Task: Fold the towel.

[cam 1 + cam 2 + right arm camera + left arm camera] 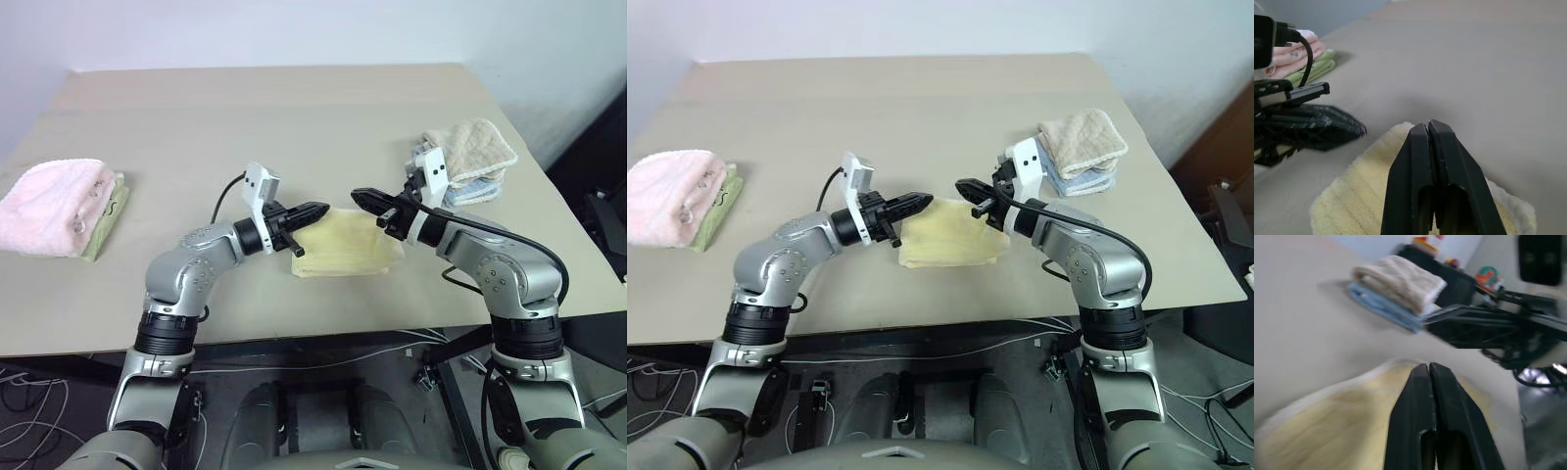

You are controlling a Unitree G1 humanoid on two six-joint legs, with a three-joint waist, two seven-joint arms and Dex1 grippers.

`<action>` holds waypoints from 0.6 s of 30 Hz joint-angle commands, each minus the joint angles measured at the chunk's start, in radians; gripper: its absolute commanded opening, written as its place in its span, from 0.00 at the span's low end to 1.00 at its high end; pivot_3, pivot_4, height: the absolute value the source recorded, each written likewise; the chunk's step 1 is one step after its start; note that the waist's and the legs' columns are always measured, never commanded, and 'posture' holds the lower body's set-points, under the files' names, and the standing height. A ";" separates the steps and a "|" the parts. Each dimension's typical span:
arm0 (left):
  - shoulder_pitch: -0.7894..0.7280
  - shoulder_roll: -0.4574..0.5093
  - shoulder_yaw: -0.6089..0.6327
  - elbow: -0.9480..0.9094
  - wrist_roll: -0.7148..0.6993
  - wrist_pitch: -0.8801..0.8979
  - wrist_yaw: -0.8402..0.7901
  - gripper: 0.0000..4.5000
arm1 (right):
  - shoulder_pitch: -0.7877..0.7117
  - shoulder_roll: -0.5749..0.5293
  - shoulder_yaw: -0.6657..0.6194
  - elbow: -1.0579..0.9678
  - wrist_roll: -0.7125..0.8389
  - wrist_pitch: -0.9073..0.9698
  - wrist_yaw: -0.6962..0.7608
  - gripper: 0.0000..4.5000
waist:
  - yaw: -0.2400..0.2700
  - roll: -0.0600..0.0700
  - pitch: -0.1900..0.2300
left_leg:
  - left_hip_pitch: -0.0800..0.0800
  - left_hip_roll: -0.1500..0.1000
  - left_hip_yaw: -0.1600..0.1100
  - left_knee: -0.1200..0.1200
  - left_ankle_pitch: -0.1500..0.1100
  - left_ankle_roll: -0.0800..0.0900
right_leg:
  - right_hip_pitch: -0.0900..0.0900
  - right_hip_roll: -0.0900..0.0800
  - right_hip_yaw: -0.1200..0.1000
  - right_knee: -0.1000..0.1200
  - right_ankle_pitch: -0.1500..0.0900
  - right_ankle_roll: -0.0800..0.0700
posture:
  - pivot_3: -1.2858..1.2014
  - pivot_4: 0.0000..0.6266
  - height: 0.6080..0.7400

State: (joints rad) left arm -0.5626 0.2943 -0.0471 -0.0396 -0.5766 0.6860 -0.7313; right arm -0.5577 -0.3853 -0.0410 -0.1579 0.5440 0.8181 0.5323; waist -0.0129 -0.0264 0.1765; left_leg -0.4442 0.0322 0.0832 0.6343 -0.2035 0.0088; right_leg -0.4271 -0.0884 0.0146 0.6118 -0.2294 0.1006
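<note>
Towel [345,245], folded, table centre: left gripper [315,211] at 9 o'clock, right gripper [364,199] at 3, jaws closed empty; work on it looks unfinished, next likely lowering to its edges.

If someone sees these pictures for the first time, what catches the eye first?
Two shut tools, left and right, point at each other above a folded yellow towel near the table's front edge. A pink towel lies far left, and a beige towel tops a stack far right.

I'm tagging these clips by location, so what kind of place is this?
Probably a lab or test room rather than a home: a bare tan table against a plain wall, loose cables on the floor beneath it, and small stacks of folded towels set out around the yellow towel.
</note>
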 commanded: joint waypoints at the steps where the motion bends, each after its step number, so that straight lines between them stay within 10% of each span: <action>1: -0.026 -0.002 -0.063 0.059 0.082 -0.083 -0.034 0.01 | 0.005 -0.016 0.057 0.076 -0.110 -0.123 0.008 0.00 | -0.001 0.000 0.000 | 0.000 0.000 0.000 0.000 0.000 0.000 | 0.000 0.000 0.000 0.000 0.000 0.000 | 0.52 0.24 1.00; 18: 0.141 -0.039 -0.077 0.254 0.210 -0.251 -0.045 0.01 | 0.110 0.089 0.056 0.343 -0.261 -0.392 -0.019 0.00 | -0.006 0.002 -0.004 | 0.003 0.002 0.000 0.000 0.000 0.000 | 0.001 0.000 0.001 0.001 0.000 0.000 | 0.52 0.24 1.00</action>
State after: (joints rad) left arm -0.4451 0.2403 -0.1316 0.2118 -0.3835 0.4232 -0.7832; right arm -0.4447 -0.2766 0.0331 0.1713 0.2935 0.4285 0.5068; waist -0.0194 -0.0243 0.1727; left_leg -0.4415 0.0340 0.0830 0.6347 -0.2036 0.0085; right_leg -0.4258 -0.0879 0.0155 0.6131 -0.2296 0.1003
